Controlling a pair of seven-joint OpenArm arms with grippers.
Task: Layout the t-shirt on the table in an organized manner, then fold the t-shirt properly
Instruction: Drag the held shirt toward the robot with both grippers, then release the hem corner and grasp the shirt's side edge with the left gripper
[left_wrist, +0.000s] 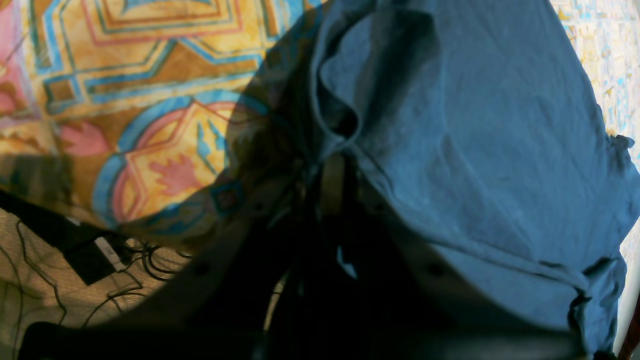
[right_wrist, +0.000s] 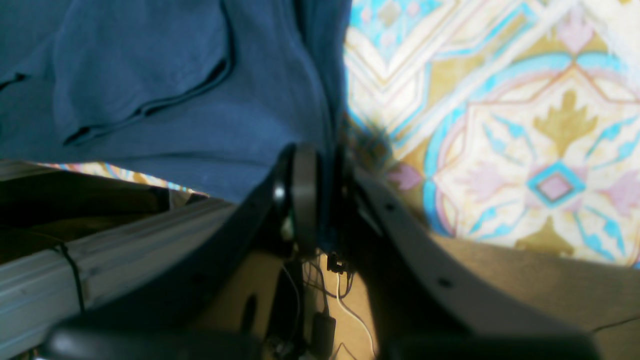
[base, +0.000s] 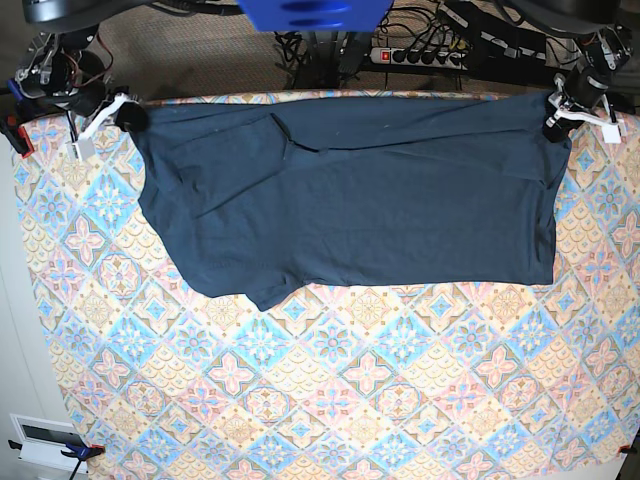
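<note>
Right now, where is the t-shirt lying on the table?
In the base view the t-shirt is spread along the table's far edge, pinched at its upper corners by the right gripper and left gripper.

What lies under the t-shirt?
The t-shirt lies spread on the table, whose patterned cloth shows around it on three sides. The cloth directly beneath is covered and cannot be seen.

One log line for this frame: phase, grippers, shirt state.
phase: layout, pre-fold | left gripper: shut on t-shirt corner | right gripper: shut on opposite corner | shirt: stretched along table far edge
</note>
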